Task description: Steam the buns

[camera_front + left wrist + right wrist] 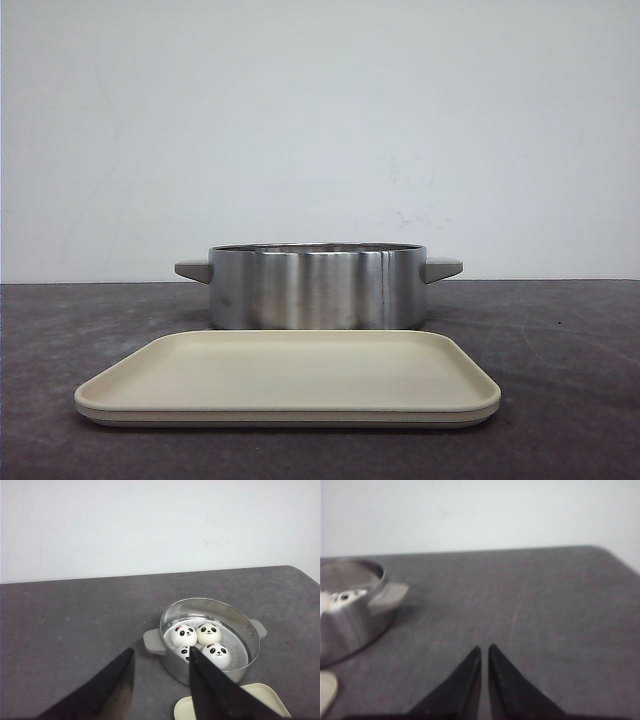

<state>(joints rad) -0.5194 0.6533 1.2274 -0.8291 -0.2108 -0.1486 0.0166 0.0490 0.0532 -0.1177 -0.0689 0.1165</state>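
Table (570, 380) first, dark grey and matte, running back to a plain white wall (320, 120), with open room all around the steamer pot (210, 640). Pot next: shiny steel, stub handles either side, probably rigid and slick. Just in front of the pot, a beige tray (290, 385), flat and bare. Inside the pot, the buns (200, 641): four panda faces seen huddled on the perforated floor, touching one another. Likely soft, light and glossy, so best cupped gently across the dome's sides, never pinched hard. Left gripper (161, 680) above the pot's near side, jaws partly open, holding nothing. Right gripper (484, 667) well out beside the pot, jaws nearly closed, empty.
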